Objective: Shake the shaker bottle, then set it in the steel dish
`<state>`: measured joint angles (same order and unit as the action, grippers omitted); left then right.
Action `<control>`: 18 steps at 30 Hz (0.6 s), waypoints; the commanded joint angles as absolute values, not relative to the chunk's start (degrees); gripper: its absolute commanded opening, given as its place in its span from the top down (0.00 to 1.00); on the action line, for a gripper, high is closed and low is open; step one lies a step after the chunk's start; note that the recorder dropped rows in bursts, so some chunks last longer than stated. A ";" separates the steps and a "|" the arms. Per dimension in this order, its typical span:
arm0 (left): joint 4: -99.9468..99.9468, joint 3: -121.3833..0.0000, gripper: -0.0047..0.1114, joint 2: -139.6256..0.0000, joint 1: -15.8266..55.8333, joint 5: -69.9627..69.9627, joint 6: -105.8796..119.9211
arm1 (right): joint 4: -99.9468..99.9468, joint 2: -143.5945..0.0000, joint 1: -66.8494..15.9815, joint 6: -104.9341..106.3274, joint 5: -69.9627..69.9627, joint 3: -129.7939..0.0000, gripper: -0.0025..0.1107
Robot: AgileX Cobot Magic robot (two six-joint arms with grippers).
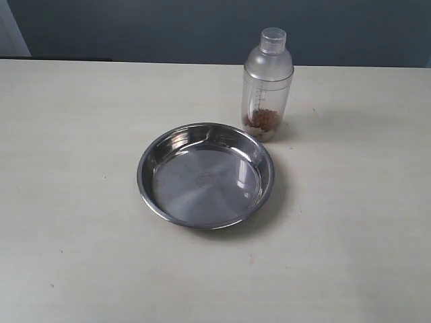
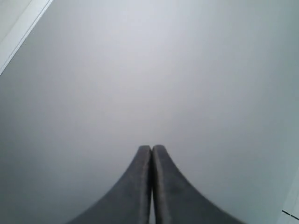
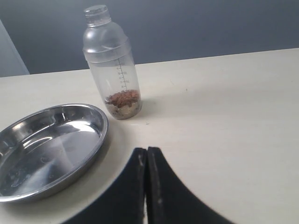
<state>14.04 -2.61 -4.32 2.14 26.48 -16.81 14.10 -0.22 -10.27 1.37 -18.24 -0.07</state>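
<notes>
Exterior view, and there's the bottle point(image 1: 267, 87) standing upright on the table point(image 1: 81, 134) at about one o'clock from the dish point(image 1: 202, 178), just off its rim, with nothing touching it. Both sets of jaws are pressed together and empty: the left gripper point(image 2: 152, 149) faces only a blank grey surface, while the right gripper point(image 3: 147, 150) points toward the bottle from well back. That bottle looks light, stiff and smooth enough to slip, I'd say, so the straight wall below the dome, above the brown grains, seems the place to clamp.
</notes>
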 commanded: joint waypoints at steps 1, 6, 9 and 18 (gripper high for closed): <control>-2.86 -12.86 0.96 -19.05 2.41 30.22 -18.12 | 14.07 0.00 -10.32 1.49 -17.67 0.00 0.98; -19.44 -25.66 0.96 -42.39 2.41 44.29 -22.63 | 14.07 0.00 -10.32 1.49 -17.67 0.00 0.98; -26.77 -32.23 0.91 -55.34 2.41 45.42 -28.43 | 14.07 0.00 -10.32 1.49 -17.67 0.00 0.98; -38.03 -43.42 0.17 -83.22 2.41 54.03 -41.18 | 14.07 0.00 -10.32 1.49 -17.67 0.00 0.98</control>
